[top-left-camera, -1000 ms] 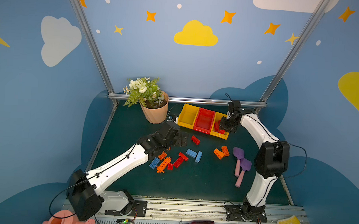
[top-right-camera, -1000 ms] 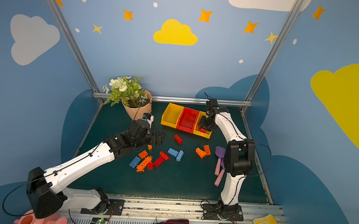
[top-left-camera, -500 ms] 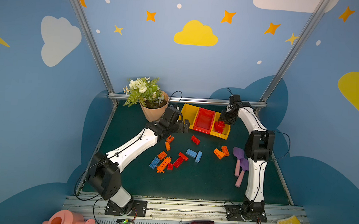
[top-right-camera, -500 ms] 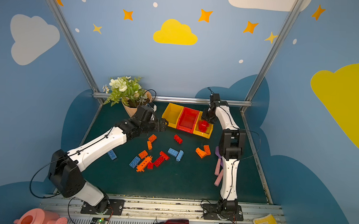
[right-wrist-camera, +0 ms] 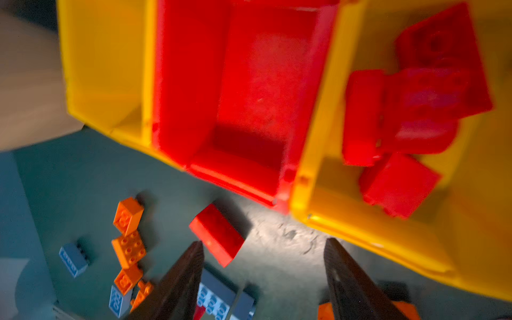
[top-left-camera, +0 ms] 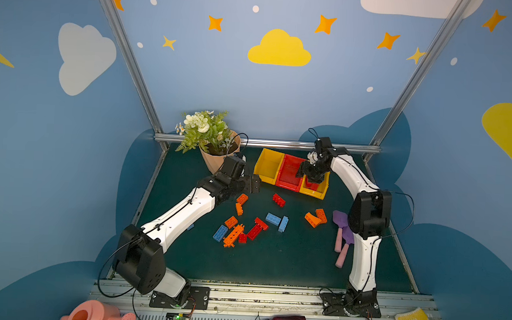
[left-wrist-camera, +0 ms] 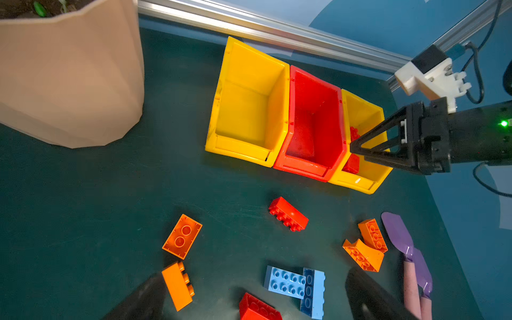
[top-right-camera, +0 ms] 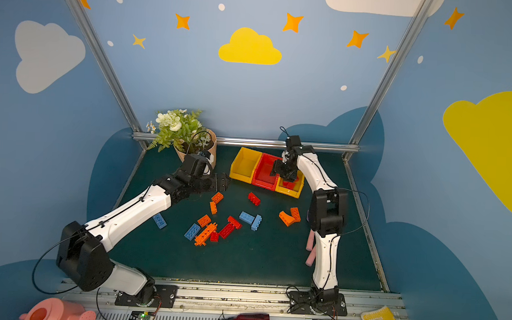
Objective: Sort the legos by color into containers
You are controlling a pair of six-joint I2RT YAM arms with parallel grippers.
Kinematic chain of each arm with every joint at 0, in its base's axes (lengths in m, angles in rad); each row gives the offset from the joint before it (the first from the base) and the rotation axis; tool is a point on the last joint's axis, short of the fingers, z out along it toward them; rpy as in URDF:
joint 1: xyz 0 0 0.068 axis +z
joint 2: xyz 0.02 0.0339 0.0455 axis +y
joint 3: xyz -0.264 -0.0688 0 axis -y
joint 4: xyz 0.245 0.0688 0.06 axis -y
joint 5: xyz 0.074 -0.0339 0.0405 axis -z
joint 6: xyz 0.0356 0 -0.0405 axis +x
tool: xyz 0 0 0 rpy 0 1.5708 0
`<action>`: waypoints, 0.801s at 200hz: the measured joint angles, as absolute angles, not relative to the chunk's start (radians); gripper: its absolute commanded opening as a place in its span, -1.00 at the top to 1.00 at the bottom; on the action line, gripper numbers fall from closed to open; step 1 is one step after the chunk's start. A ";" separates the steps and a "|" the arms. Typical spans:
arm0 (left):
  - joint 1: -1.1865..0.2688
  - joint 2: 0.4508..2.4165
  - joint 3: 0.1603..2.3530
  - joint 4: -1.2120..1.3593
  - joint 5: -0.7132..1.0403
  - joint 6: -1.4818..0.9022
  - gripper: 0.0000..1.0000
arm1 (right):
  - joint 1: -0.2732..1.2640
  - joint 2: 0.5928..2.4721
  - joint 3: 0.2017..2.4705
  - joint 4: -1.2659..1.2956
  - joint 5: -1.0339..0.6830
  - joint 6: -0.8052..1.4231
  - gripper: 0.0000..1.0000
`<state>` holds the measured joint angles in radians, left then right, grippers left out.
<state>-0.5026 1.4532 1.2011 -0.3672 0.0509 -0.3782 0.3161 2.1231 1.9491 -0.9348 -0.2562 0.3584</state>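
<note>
Legos (top-left-camera: 278,200): small studded bricks, red, orange, light blue.

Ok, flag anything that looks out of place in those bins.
Red legos lie in the yellow bin at the right end of the row, while the red bin beside it holds nothing. Odd for a colour sort. Nothing looks spilled or damaged.

both top views: high, in front of the containers (top-left-camera: 268,167), facing down and back, far | left wrist: near, angled down at containers' fronts | right wrist: closest, blurred, just above containers | shared: containers, all four views
</note>
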 measured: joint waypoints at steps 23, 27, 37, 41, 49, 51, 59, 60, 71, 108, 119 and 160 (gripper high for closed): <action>-0.499 1.391 1.137 -0.358 0.041 -0.382 -1.00 | 0.395 2.076 1.892 -0.926 -0.276 0.336 -0.34; -0.499 1.381 1.127 -0.355 0.038 -0.382 -1.00 | 0.404 2.075 1.888 -0.927 -0.279 0.334 -0.34; -0.497 1.356 1.105 -0.352 0.031 -0.384 -1.00 | 0.420 2.079 1.880 -0.924 -0.282 0.326 -0.34; -0.495 1.344 1.096 -0.352 0.028 -0.386 -1.00 | 0.424 2.082 1.878 -0.925 -0.281 0.323 -0.34; -0.494 1.325 1.080 -0.352 0.023 -0.390 -1.00 | 0.430 2.091 1.877 -0.925 -0.279 0.314 -0.34; -0.493 1.320 1.076 -0.353 0.021 -0.390 -1.00 | 0.430 2.094 1.877 -0.924 -0.278 0.312 -0.34; -0.492 1.303 1.061 -0.355 0.015 -0.397 -1.00 | 0.434 2.105 1.877 -0.923 -0.274 0.305 -0.33; -0.492 1.302 1.060 -0.355 0.015 -0.398 -1.00 | 0.434 2.106 1.877 -0.923 -0.273 0.305 -0.33; -0.490 1.279 1.042 -0.356 0.009 -0.404 -1.00 | 0.438 2.129 1.884 -0.926 -0.267 0.294 -0.32; -0.487 1.204 0.981 -0.366 -0.019 -0.427 -1.00 | 0.458 2.207 1.906 -0.929 -0.237 0.262 -0.32; -0.485 1.184 0.966 -0.368 -0.029 -0.433 -1.00 | 0.467 2.218 1.908 -0.935 -0.229 0.253 -0.31; -0.480 1.162 0.950 -0.378 -0.047 -0.448 -1.00 | 0.514 2.250 1.920 -0.948 -0.205 0.224 -0.29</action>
